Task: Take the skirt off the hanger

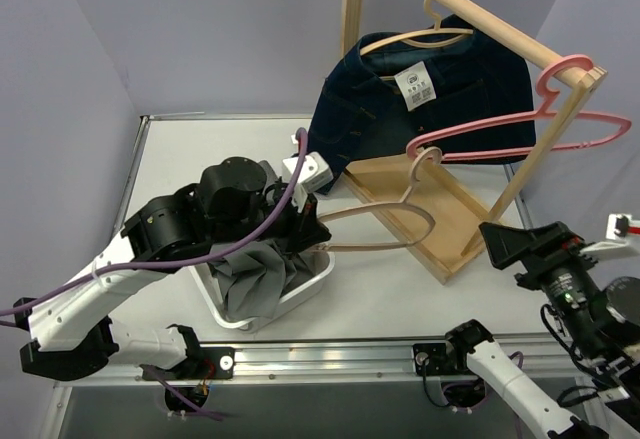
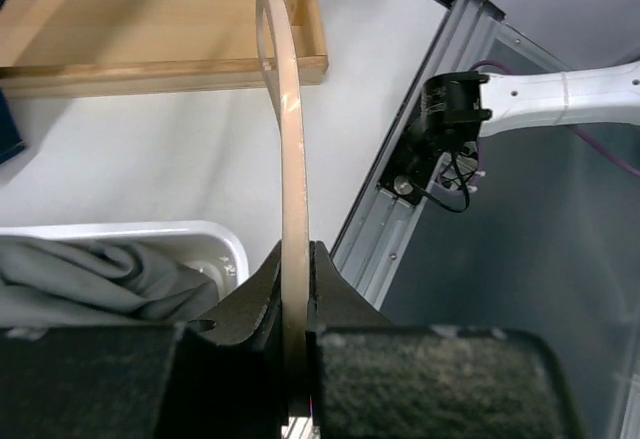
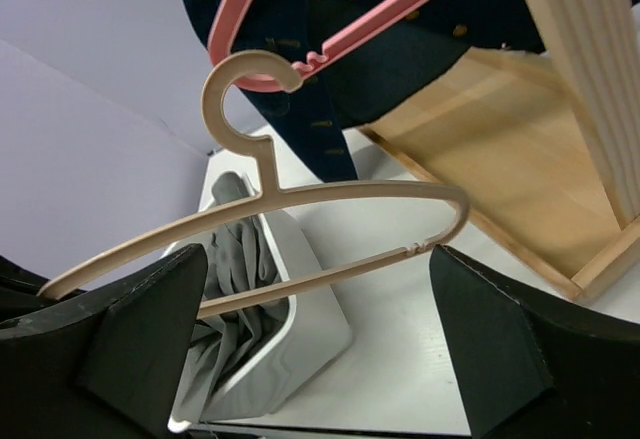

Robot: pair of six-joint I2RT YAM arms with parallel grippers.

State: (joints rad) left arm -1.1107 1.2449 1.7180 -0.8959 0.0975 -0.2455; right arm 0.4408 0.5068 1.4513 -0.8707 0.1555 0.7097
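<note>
My left gripper (image 1: pixel 308 227) is shut on one end of a bare beige hanger (image 1: pixel 395 221), held level above the table; in the left wrist view the hanger (image 2: pixel 290 149) runs straight out between the closed fingers (image 2: pixel 255 294). The grey skirt (image 1: pixel 245 277) lies bunched in a white bin (image 1: pixel 310 289); it also shows in the right wrist view (image 3: pixel 235 299). My right gripper (image 1: pixel 503 242) is open and empty, to the right of the hanger's far end, which sits short of its spread fingers (image 3: pixel 130 329).
A wooden rack (image 1: pixel 420 214) stands behind, with a dark denim garment (image 1: pixel 430 109) on a beige hanger and an empty pink hanger (image 1: pixel 540 124) on its rail. The table's front rail (image 1: pixel 330 359) runs along the near edge.
</note>
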